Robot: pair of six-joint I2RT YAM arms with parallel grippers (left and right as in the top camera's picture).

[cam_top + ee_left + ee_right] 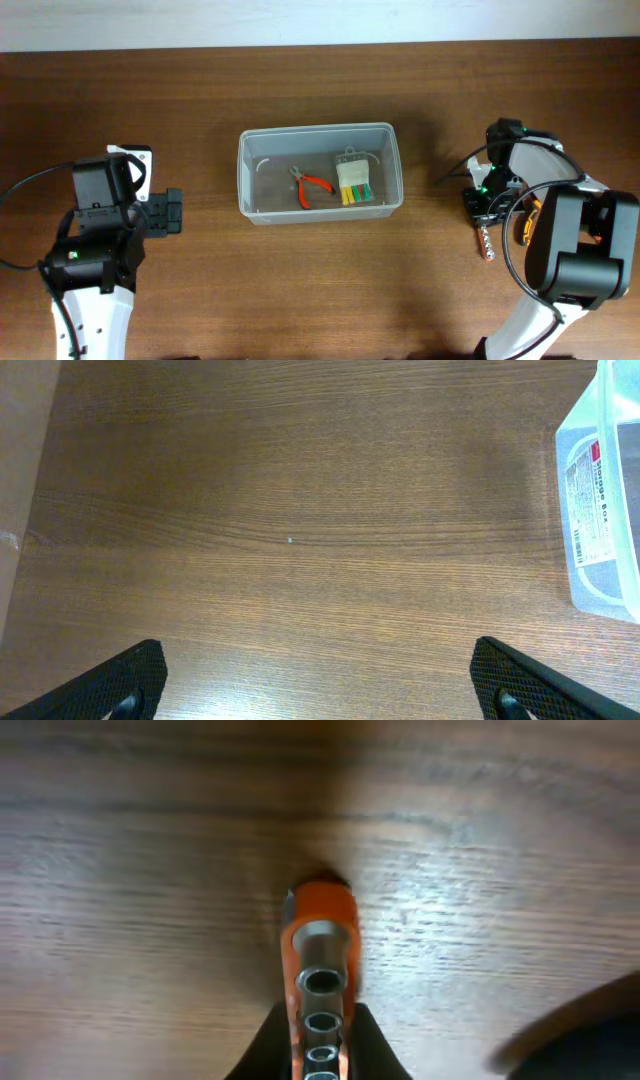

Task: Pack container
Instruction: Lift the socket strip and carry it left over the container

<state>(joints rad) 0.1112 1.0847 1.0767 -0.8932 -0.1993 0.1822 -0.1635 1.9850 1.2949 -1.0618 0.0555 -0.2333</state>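
Observation:
The container (246,160), a clear plastic bin, stands mid-table and holds orange-handled pliers (313,186) and a pale rack of yellow and green bits (353,184). Its corner with a label also shows in the left wrist view (598,510). My right gripper (322,1055) is shut on an orange rail of metal sockets (321,950), low over the wood right of the bin. In the overhead view the rail's end (487,243) sticks out below that gripper (483,208). My left gripper (320,690) is open and empty over bare wood left of the bin, as the overhead view (166,212) also shows.
An orange-and-black object (527,222) lies partly hidden under the right arm. A black cable (455,169) runs from the right arm toward the bin. The table's far edge (320,46) meets a pale wall.

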